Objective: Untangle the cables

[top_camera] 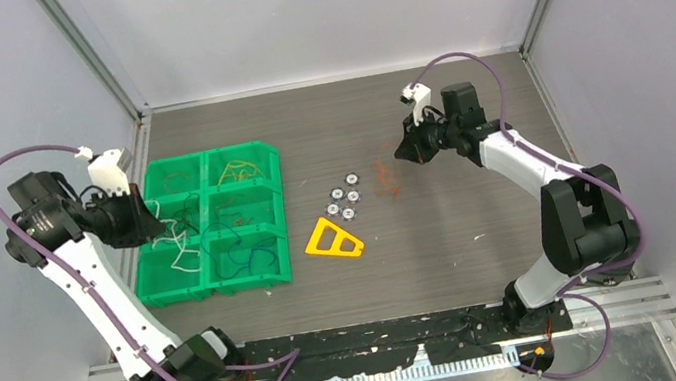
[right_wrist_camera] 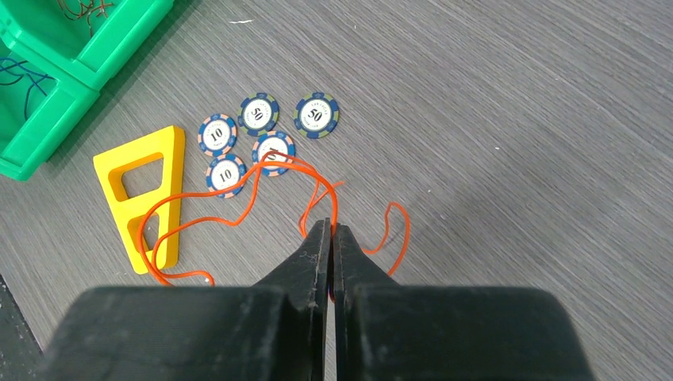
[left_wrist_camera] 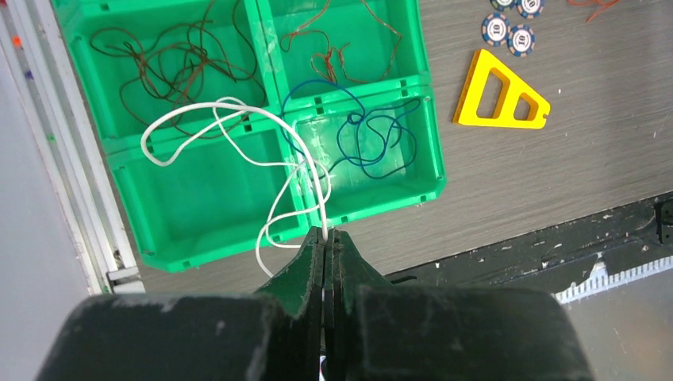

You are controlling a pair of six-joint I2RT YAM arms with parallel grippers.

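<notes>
Fingers of the left gripper (left_wrist_camera: 327, 232) are pinched on a white cable (left_wrist_camera: 320, 198) draped over the tray (left_wrist_camera: 381, 198). The right gripper (right_wrist_camera: 331, 225) is closed on an orange cable (right_wrist_camera: 278, 161) trailing on the table (right_wrist_camera: 516, 119). Sorting is judged underway; next, the white cable is likely to be lowered into one compartment and released.

Wire ends hidden in pinched grippers: thin white wire (left_wrist_camera: 321, 202), left gripper (left_wrist_camera: 326, 233); thin orange wire (right_wrist_camera: 309, 173), right gripper (right_wrist_camera: 331, 226).

White cable (top_camera: 183, 246) trails from the left fingers (top_camera: 150, 229) over a green six-compartment tray (top_camera: 217, 287). Orange cable (top_camera: 386, 179) lies on the desk (top_camera: 460, 223) beside the right fingers (top_camera: 407, 151).
</notes>
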